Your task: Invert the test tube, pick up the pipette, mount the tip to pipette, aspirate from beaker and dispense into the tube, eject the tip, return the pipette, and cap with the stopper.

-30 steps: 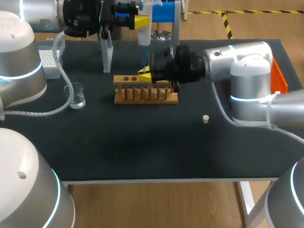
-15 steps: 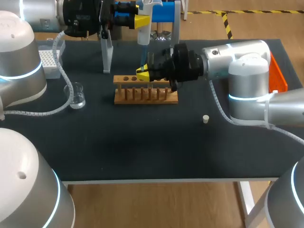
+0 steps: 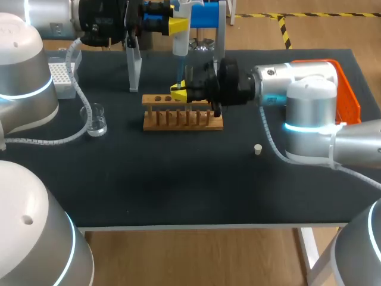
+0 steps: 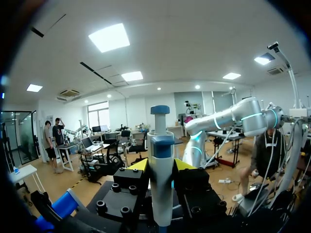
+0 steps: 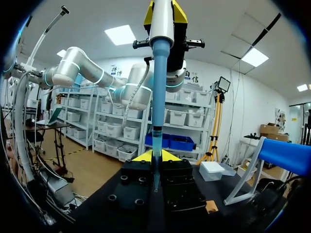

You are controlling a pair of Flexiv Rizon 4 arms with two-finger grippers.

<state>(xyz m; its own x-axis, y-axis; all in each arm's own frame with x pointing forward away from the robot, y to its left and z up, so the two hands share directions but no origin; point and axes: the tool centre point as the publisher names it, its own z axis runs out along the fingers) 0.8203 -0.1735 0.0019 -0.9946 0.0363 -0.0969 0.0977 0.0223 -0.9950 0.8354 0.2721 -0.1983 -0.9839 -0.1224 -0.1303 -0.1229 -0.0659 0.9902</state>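
The tube [image 5: 155,182] stands upright in the rack, and the right end effector [image 5: 155,158] holds the pipette's tip just above. The tip is faint, so I judge the end effector clenched on it from the yellow fingers pressed close on either side. The tip [image 5: 156,145] of the pipette [image 3: 181,33] hangs straight down between those fingers, beside the tube. The left end effector [image 4: 160,165] is clenched on the pipette's body, high over the far side of the table [image 3: 178,190].

The step in hand looks to be mounting the tip on the pipette. To do it well:
- The pipette should be plumb and centred, so the tip goes on straight and not askew.
- The right fingers should hold the tip until it is seated, and only then let go.
- The pipette should rise straight up until the tip clears the right fingers, and only then swing away. A sideways pull could drag the tip askew.

The right wrist view alone shows the alignment: the tip runs down the mid-line between the yellow fingers. In the head view, the tube shows apart, just right of the blue tip.

The head view alone gives the layout. The rack is right under the tip, the beaker [image 3: 96,121] is well apart to the left, and the stopper [image 3: 258,149] lies by itself near the right arm, not yet used.

The left wrist view shows only the pipette's upper body and plunger between its own fingers, and nothing of the tube.
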